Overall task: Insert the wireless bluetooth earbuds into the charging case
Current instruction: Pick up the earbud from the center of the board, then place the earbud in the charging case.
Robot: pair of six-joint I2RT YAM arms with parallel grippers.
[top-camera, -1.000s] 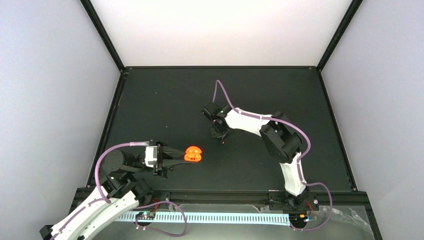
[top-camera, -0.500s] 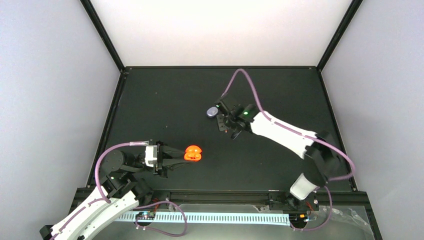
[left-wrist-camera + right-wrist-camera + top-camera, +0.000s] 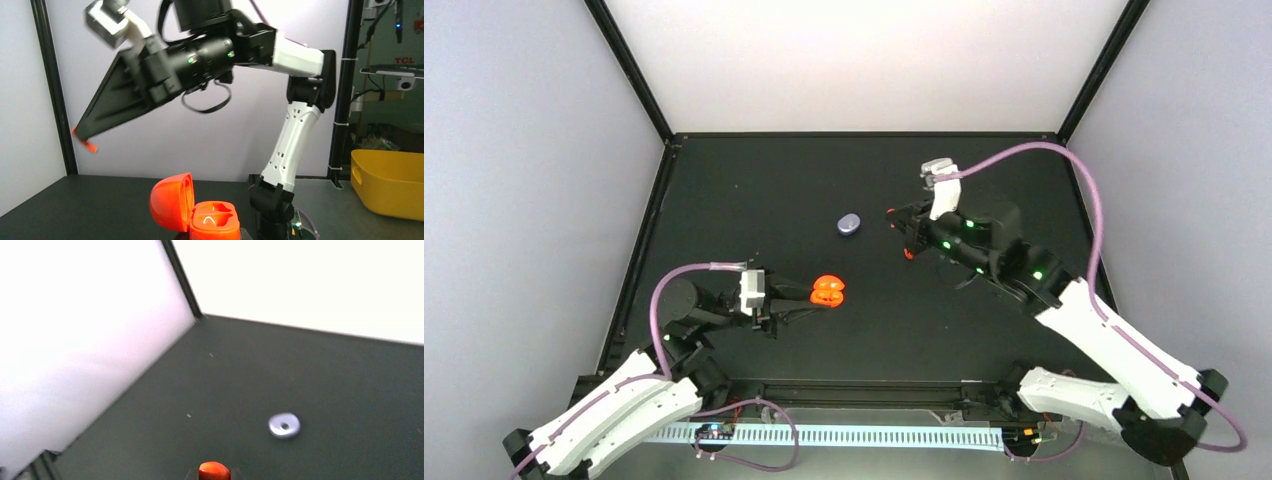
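Open orange clamshell charging case (image 3: 210,222): smooth glossy plastic, bright highlights on lid and tray. Tiny red-orange earbud (image 3: 214,470): smooth plastic, slight sheen. Black table top (image 3: 754,190): matt, faintly dust-specked. Small grey-lilac pebble-shaped case (image 3: 849,224): smooth, satin. White right arm shells (image 3: 1114,345): glossy plastic. Yellow bin (image 3: 390,185): smooth plastic.

R wrist view: small rounded red-orange earbud (image 3: 214,471) cut off by bottom edge, shape unclear; grey-purple pebble-like case (image 3: 284,425) blurred. L wrist view: open glossy orange charging case (image 3: 200,212) base cropped; right gripper (image 3: 80,135) motion-blurred.
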